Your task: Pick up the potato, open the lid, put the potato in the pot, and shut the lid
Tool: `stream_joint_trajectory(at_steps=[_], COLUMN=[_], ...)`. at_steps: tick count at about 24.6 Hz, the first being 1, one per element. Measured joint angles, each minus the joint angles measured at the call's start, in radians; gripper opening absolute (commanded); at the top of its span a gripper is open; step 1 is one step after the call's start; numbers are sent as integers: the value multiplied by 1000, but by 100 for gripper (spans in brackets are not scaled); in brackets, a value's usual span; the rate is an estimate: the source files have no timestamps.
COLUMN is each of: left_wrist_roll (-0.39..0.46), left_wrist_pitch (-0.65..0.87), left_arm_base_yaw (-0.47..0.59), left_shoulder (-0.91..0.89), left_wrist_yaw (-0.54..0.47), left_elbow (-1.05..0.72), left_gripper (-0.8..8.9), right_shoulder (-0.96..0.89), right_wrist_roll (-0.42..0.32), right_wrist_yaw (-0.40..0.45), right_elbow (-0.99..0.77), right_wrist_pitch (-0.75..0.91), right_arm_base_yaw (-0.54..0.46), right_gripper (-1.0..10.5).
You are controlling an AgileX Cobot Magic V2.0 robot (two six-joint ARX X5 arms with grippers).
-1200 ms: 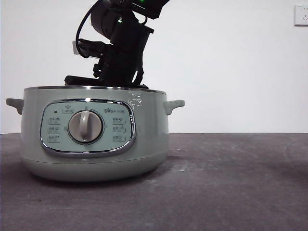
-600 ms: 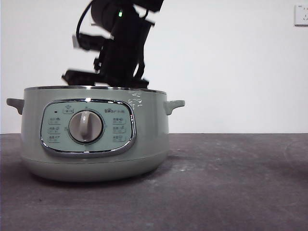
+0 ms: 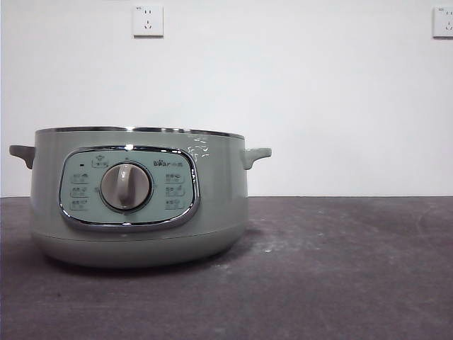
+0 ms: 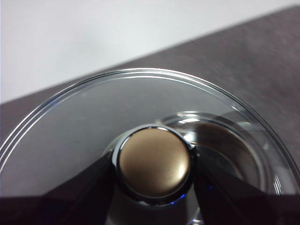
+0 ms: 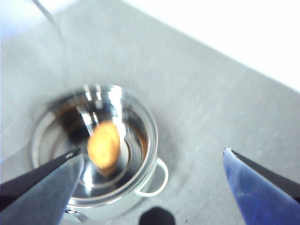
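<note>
The pale green pot (image 3: 138, 205) stands on the table at the left of the front view, with no lid on it. In the right wrist view the pot (image 5: 151, 140) lies far below and the orange-brown potato (image 5: 103, 144) rests inside it. My right gripper (image 5: 152, 154) is open and empty, high above the pot. My left gripper (image 4: 154, 161) is shut on the knob of the glass lid (image 4: 93, 112) and holds it up in the air. Neither gripper shows in the front view.
The dark grey table (image 3: 340, 269) stretches to the right of the pot. A white wall with two sockets (image 3: 147, 20) (image 3: 443, 21) stands behind. The pot's side handle (image 3: 256, 154) sticks out to the right.
The dark arm that hung just above the pot's rim has risen out of the front view. The wall socket behind it now shows. The pot has not moved.
</note>
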Motion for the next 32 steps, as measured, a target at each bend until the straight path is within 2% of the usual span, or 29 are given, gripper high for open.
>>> stream_joint_trajectory(at_steps=[4, 11, 23, 32], left_wrist_roll=[0, -1, -11, -11], left_wrist_pitch=[66, 117, 160, 162], left_arm_base_yaw=[0, 0, 0, 0], left_shoulder=[151, 306, 468, 502], left_wrist_yaw=[101, 163, 185, 188], left_elbow=[0, 0, 0, 0], left_gripper=[-8, -8, -8, -8], right_shoulder=[-140, -219, -233, -233], right_wrist_roll=[16, 34, 39, 39], right_wrist_yaw=[0, 1, 0, 1], right_elbow=[2, 3, 3, 3], right_wrist_pitch=[-25, -95, -150, -150], right_arm_base_yaw=[-2, -2, -2, -2], right_gripper=[500, 500, 500, 500])
